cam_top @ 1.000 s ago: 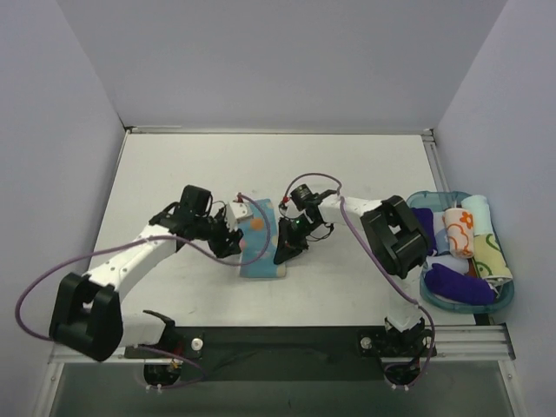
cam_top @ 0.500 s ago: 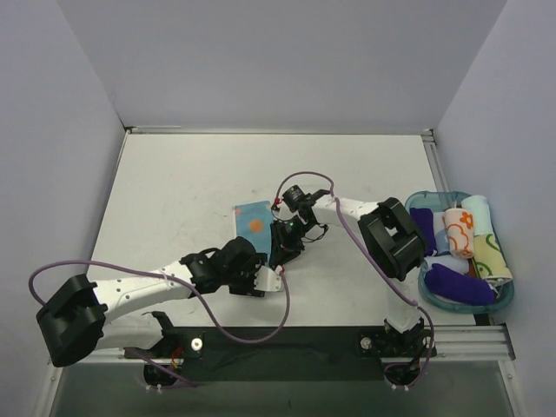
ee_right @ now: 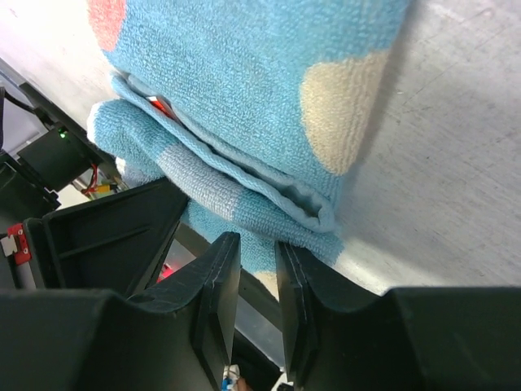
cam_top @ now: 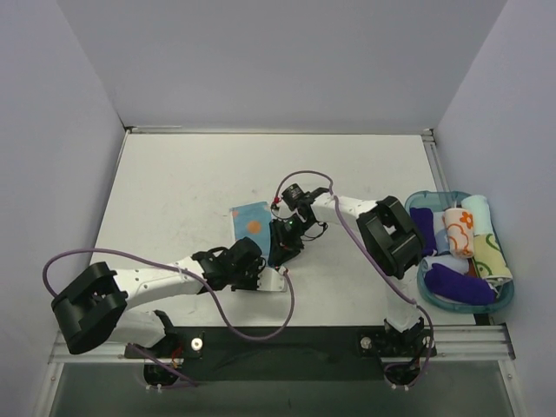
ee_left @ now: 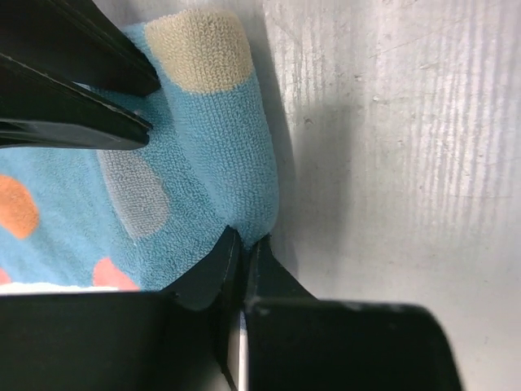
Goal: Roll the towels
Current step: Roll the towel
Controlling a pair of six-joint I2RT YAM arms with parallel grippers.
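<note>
1. Near the middle of the table (cam_top: pixel 174 191): light blue dotted towel (cam_top: pixel 250 217), far part flat, near edge folded over into a thick lip.
2. Low over the table: left arm (cam_top: pixel 156 280), stretched from its base toward the right, wrist at the towel's near edge.
3. At that edge: left gripper (ee_left: pixel 238 244), clenched, tips pinching the corner of the fold.
4. Across from it: right arm (cam_top: pixel 387 234), elbow bent up, forearm reaching left, wrist tipped down.
5. On the fold too: right gripper (ee_right: pixel 249 252), fingers a little apart, cloth between them; cannot tell if squeezing or let go.
</note>
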